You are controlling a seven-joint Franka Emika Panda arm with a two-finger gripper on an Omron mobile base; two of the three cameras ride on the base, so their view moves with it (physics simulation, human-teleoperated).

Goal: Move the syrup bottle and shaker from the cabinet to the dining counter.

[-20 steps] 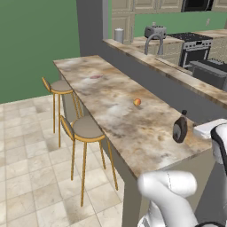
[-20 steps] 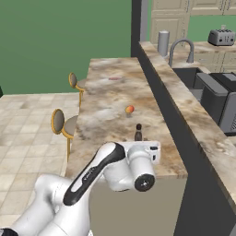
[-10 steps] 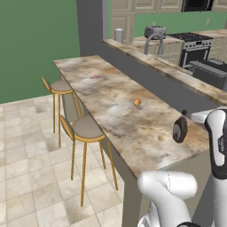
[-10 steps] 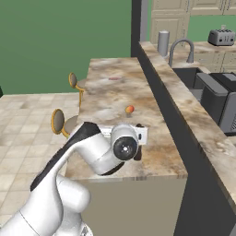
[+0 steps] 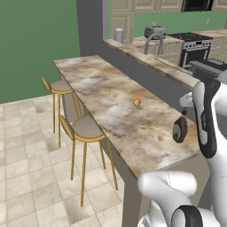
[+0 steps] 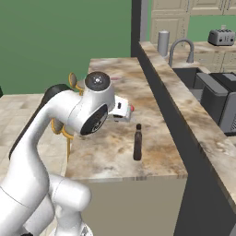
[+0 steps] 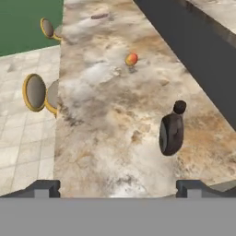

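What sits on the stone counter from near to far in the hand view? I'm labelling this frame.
Syrup bottle standing upright nearest, then a small orange-red fruit, then a flat reddish patch at the far end of the dining counter.

A dark brown syrup bottle with a narrow neck and dark cap stands upright on the dining counter, a long tan-brown marbled stone top. The bottle sits near the counter's close end, toward the grey raised back wall, apart from the wall.
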